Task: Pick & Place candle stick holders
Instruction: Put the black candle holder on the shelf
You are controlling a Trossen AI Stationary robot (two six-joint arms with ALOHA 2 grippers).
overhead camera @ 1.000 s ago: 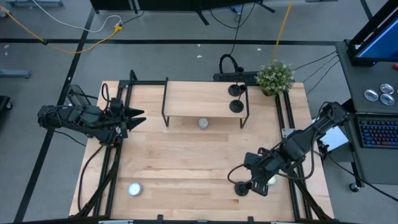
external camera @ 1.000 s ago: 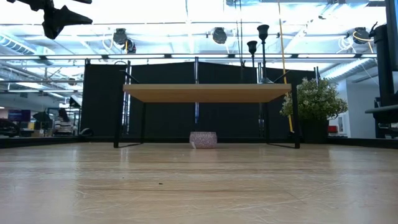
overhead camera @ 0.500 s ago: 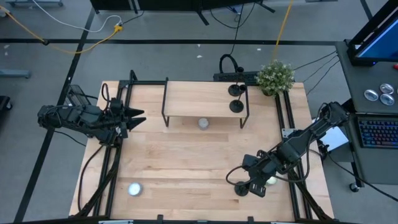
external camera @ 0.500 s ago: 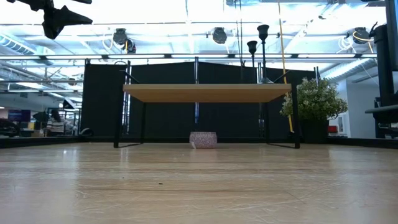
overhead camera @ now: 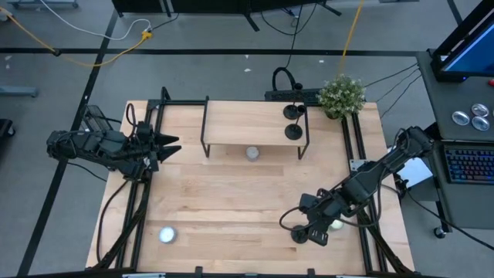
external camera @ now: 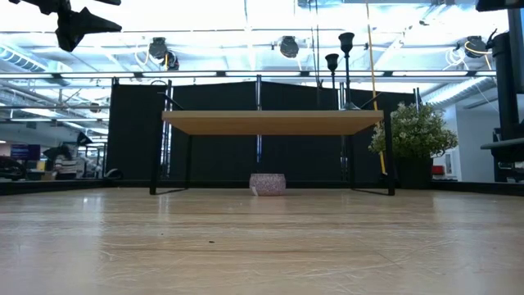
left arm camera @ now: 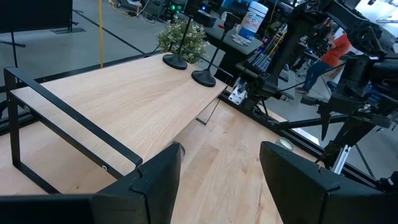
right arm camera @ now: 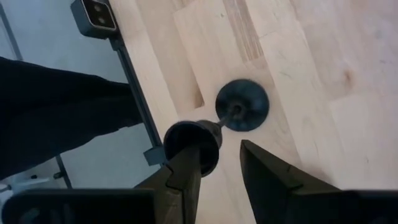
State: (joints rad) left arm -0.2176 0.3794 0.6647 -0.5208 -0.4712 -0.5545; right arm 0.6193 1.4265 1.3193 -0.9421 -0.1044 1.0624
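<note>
Three black holders in play. At the left edge of the overhead picture the left gripper (overhead camera: 166,145) waits, fingers spread, holding nothing. Centre-top, two holders (overhead camera: 293,113) (overhead camera: 293,131) stand on the shelf (overhead camera: 239,123). Lower right, the third holder (overhead camera: 299,235) stands on the table (overhead camera: 231,201) with the right gripper (overhead camera: 316,230) just beside it, by far the nearer arm. In the wrist picture its fingers (right arm camera: 186,171) are parted, the cup (right arm camera: 193,146) at their tips, stem upright (closed on it? not yet, by my reading). The level camera shows neither this holder nor this gripper.
</note>
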